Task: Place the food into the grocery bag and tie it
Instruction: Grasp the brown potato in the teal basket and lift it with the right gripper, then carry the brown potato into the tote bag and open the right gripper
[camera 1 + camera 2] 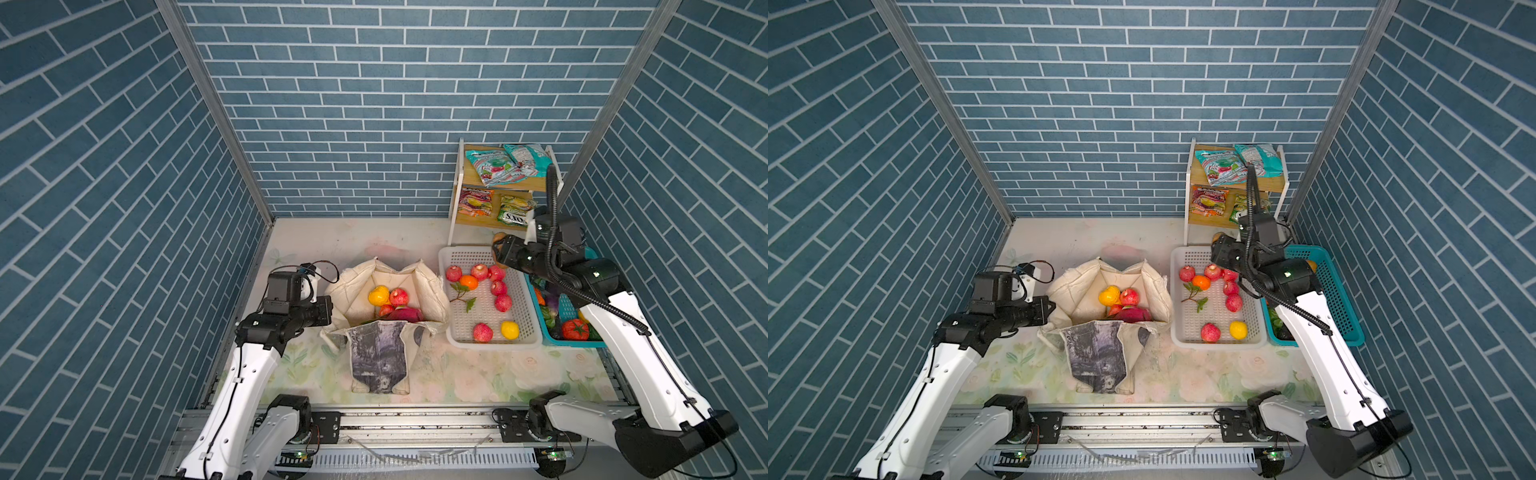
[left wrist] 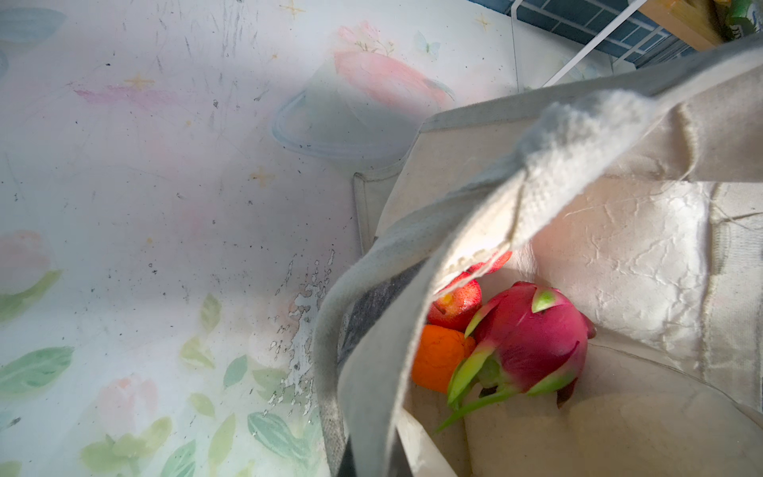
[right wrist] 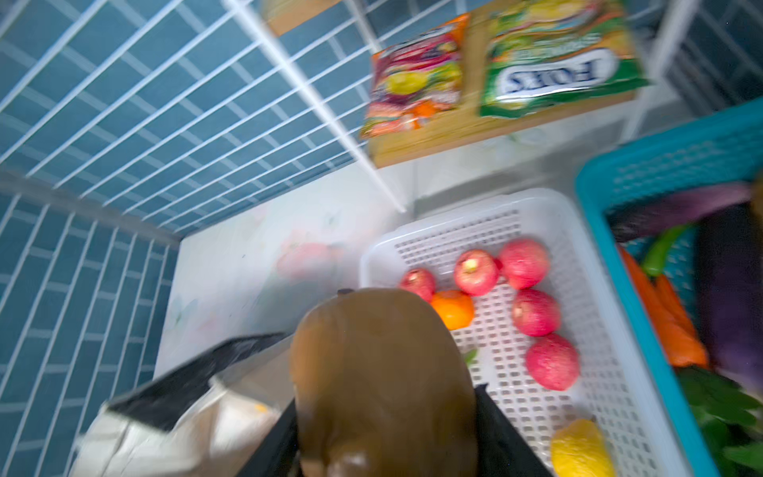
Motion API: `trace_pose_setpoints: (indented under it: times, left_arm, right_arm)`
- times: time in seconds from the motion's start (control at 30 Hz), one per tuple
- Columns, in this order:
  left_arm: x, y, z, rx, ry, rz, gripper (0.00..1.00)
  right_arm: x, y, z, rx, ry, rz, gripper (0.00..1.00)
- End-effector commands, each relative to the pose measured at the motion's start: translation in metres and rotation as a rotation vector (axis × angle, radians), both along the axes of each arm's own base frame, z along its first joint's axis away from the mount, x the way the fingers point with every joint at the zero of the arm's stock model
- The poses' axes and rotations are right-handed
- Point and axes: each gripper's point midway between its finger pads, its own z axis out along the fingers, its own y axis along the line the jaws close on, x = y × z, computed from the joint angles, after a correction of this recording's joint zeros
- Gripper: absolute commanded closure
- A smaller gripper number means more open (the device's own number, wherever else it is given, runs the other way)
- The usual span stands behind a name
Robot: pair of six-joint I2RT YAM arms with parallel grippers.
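Beside the bag, in a top view, the left claw pinched its rim, likely holding it open. Left wrist: dragon fruit lay inside. Right wrist: the right claw gripped a brown vegetable (bag-bound, presumably) above the white basket.

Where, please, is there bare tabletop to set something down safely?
Bare mat lies behind the grocery bag, up to the back wall, and in front of the white basket toward the rail. The right side is crowded: white basket, teal basket, shelf rack, and the right hand holding a brown fruit.
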Motion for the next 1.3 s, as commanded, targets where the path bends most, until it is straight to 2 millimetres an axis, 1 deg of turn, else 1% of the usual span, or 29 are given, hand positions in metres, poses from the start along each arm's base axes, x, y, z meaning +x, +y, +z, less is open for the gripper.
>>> trace_pose_setpoints:
  times: [0.0,0.07,0.17,0.27,0.4,0.5,0.63,0.8,0.9,1.1,1.27]
  left_arm:
    - [-0.003,0.001,0.000,0.005,-0.010,-0.003,1.00]
    - [-0.003,0.002,0.001,0.006,-0.012,-0.003,1.00]
    - [-0.003,0.002,0.001,0.006,-0.013,-0.002,1.00]
    - [-0.003,0.002,0.000,0.007,-0.010,-0.002,1.00]
    - [-0.003,0.002,0.001,0.005,-0.013,-0.003,1.00]
    - [-0.003,0.001,0.001,0.004,-0.011,-0.004,1.00]
    - [-0.003,0.001,0.000,0.002,-0.010,-0.007,1.00]
    - [-0.003,0.000,0.001,-0.003,-0.010,-0.011,1.00]
    - [-0.003,-0.001,0.001,-0.004,-0.010,-0.012,1.00]
    - [-0.003,-0.001,0.001,-0.005,-0.012,-0.014,1.00]
    - [-0.003,-0.001,0.002,-0.006,-0.017,-0.015,1.00]
  right_arm:
    - [-0.010,0.043,0.015,-0.049,-0.068,0.132,0.65]
    - [-0.019,0.079,0.014,-0.070,-0.075,0.229,0.65]
    - [-0.032,0.126,0.009,-0.107,-0.087,0.353,0.65]
    - [-0.045,0.165,0.000,-0.153,-0.096,0.462,0.65]
    - [-0.063,0.206,-0.015,-0.198,-0.095,0.586,0.65]
    - [-0.074,0.226,-0.030,-0.222,-0.075,0.656,0.65]
    - [-0.081,0.244,-0.057,-0.256,-0.022,0.713,0.64]
    - [-0.080,0.252,-0.088,-0.299,0.028,0.735,0.62]
    - [-0.080,0.257,-0.102,-0.318,0.046,0.751,0.61]
    - [-0.080,0.264,-0.124,-0.345,0.088,0.774,0.57]
    - [-0.078,0.266,-0.126,-0.352,0.094,0.768,0.48]
